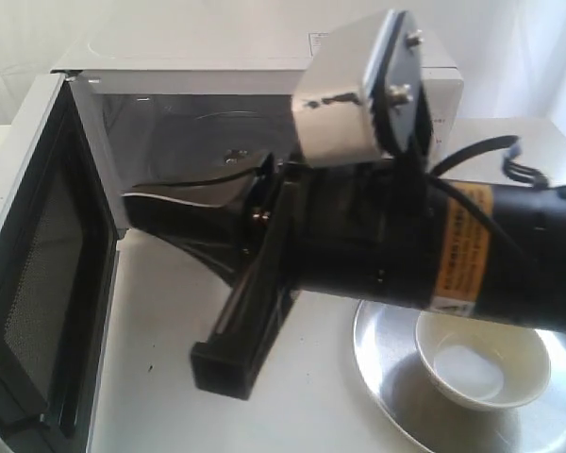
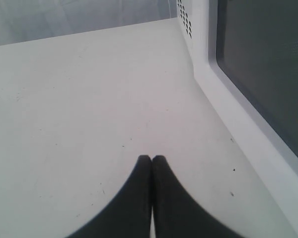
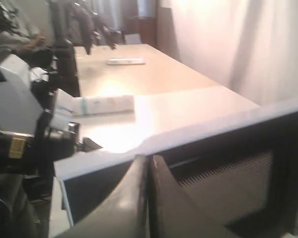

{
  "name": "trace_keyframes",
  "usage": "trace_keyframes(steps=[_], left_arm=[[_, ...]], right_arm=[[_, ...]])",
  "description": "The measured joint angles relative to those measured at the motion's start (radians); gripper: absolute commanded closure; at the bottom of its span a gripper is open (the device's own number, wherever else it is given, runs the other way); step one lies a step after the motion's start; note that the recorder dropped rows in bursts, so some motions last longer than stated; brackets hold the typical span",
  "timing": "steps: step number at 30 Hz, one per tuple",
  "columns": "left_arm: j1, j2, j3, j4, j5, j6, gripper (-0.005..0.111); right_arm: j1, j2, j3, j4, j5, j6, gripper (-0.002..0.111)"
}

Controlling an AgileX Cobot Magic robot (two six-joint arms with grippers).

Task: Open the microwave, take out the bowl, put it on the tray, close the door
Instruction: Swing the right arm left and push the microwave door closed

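The white microwave stands open with nothing showing in its cavity. Its door is swung out to the left, mesh inner face showing. On the silver tray at the front right sits the cream bowl. My right gripper reaches across in front of the cavity, shut and holding nothing. In its wrist view the right gripper points at the door's inner face, close to the top edge. My left gripper is shut and empty, low over the table beside the door's outer window.
The right arm's black body hangs over the tray's back rim. The microwave's side vents lie beyond the door in the left wrist view. White tabletop stretches left of the door. Other equipment and a long table show in the background.
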Motion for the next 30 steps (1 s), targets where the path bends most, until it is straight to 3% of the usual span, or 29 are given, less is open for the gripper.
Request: trace_keyframes(steps=[10, 14, 19, 23, 30], left_arm=[[0.000, 0.000, 0.000, 0.000, 0.000, 0.000, 0.107], [0.000, 0.000, 0.000, 0.000, 0.000, 0.000, 0.107], [0.000, 0.000, 0.000, 0.000, 0.000, 0.000, 0.107], [0.000, 0.000, 0.000, 0.000, 0.000, 0.000, 0.107], [0.000, 0.000, 0.000, 0.000, 0.000, 0.000, 0.107]], right_arm=[[0.048, 0.354, -0.201, 0.009, -0.168, -0.092, 0.108], [0.143, 0.409, -0.274, 0.010, -0.096, -0.268, 0.108], [0.248, 0.419, -0.356, 0.102, 0.131, -0.518, 0.108], [0.257, 0.419, -0.457, 0.234, 0.171, -0.653, 0.108], [0.259, 0.494, -0.703, 0.259, 0.251, -0.720, 0.108]])
